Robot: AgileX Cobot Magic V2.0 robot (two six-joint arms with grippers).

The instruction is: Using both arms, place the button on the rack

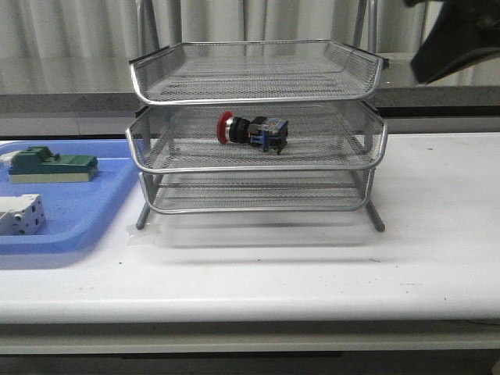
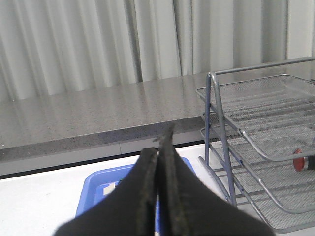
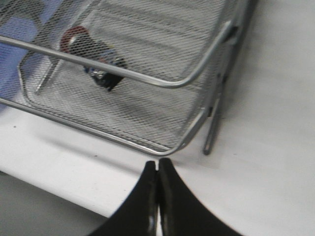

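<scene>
The button point(image 1: 254, 130), with a red cap and a black-and-blue body, lies on its side in the middle tray of the silver wire rack point(image 1: 258, 98). In the left wrist view my left gripper point(image 2: 158, 146) is shut on nothing, hanging high over the table to the left of the rack point(image 2: 220, 123), where the button's red cap point(image 2: 299, 159) just shows. My right gripper point(image 3: 157, 165) is shut and empty too, above the table in front of the rack's right front corner point(image 3: 170, 147), with the button point(image 3: 96, 56) seen through the mesh. Part of the right arm point(image 1: 461, 39) shows at the top right of the front view.
A flat blue tray point(image 1: 78, 223) lies left of the rack, holding a green block point(image 1: 53, 166) and a white-grey block point(image 1: 19, 215). A grey counter ledge point(image 2: 98, 118) and curtains run behind the table. White tabletop point(image 1: 437, 226) stretches right of the rack.
</scene>
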